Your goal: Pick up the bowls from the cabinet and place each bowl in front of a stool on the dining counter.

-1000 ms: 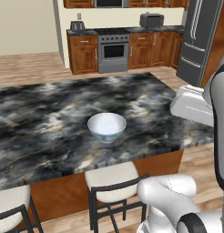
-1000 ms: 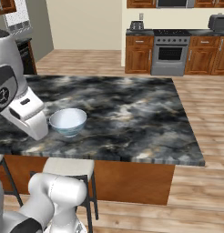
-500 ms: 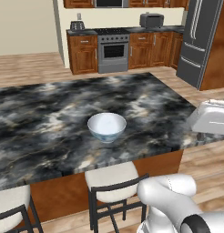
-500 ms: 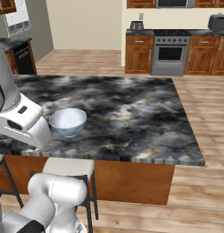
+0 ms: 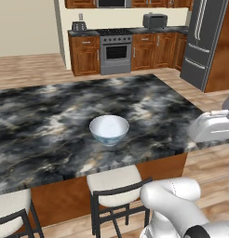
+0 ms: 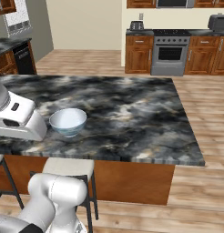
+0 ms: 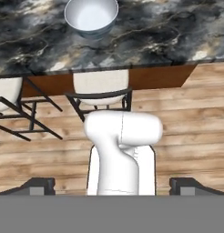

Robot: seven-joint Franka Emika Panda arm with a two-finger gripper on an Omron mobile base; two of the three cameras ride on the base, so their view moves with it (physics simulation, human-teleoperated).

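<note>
Since a moment earlier the arm had pulled away from the bowl [image 5: 109,129], gripper [image 7: 112,186] wide and empty. Bowl sat centre-left on the surface [image 5: 51,111], above a stool [image 5: 114,179]; fetching the second bowl seemed next.

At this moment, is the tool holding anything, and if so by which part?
Nothing is held. The tool is open, its two tips spread wide with only floor and the robot's own base between them. The white bowl sits free on the dining counter in front of a stool.
</note>
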